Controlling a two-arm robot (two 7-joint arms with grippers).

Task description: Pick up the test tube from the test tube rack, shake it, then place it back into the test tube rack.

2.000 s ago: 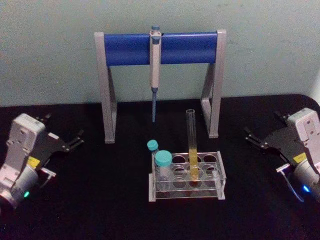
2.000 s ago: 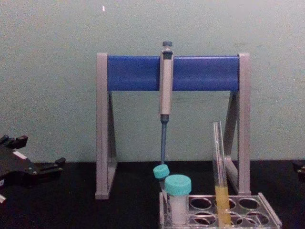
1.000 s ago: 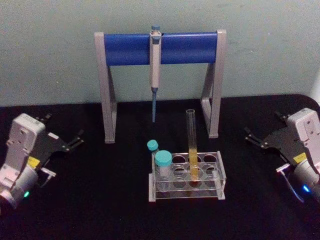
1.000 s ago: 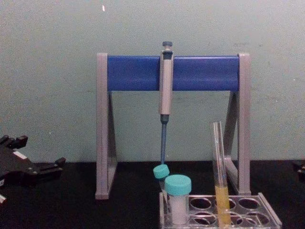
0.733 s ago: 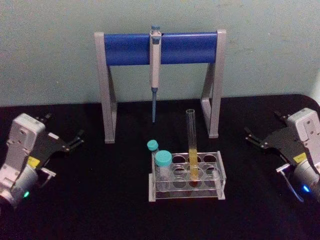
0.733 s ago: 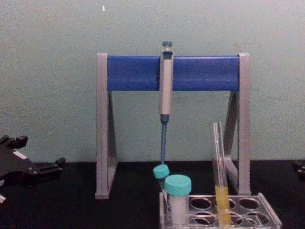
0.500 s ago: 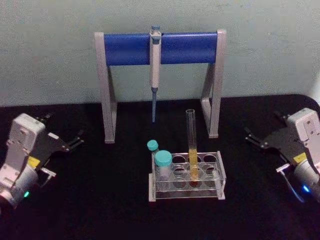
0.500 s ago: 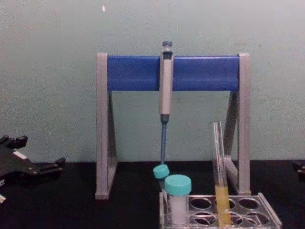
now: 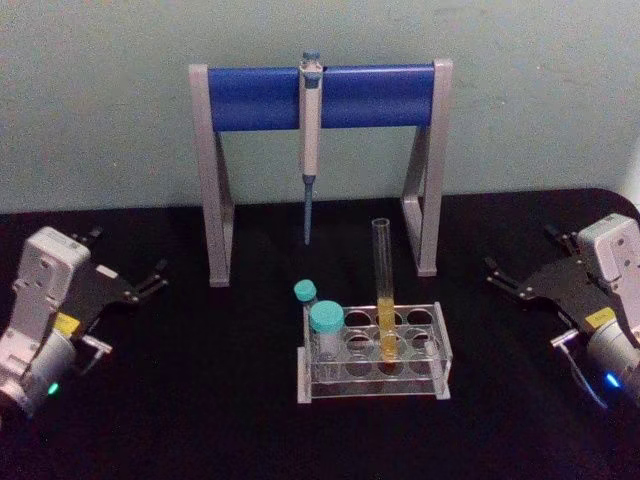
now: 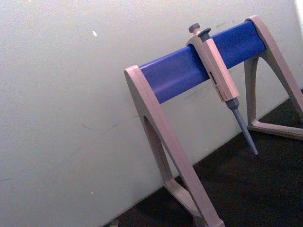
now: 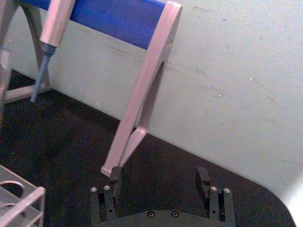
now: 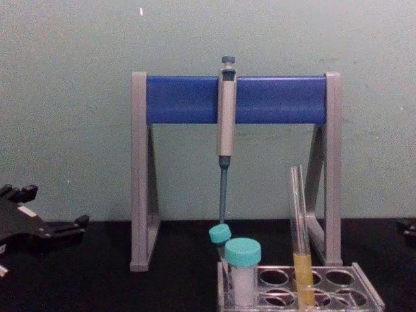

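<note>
Test tube (image 9: 382,290) stands upright in the test tube rack (image 9: 437,375), between the two hands and well apart from each, with yellow-orange liquid in its lower part; the pick-up step is not yet begun. Left hand (image 9: 131,251) and right hand (image 9: 518,248) sit at opposite sides of the table (image 9: 200,400), fingers spread wide and empty, so the next move calls for one hand to travel inward and close on the bare glass above the rack. Two teal-capped vials (image 9: 326,318) occupy the rack end nearer the left hand; apart from the test tube's, the remaining holes appear empty.

Test tube (image 9: 384,300) with yellow liquid stands upright in clear rack (image 9: 374,385).
</note>
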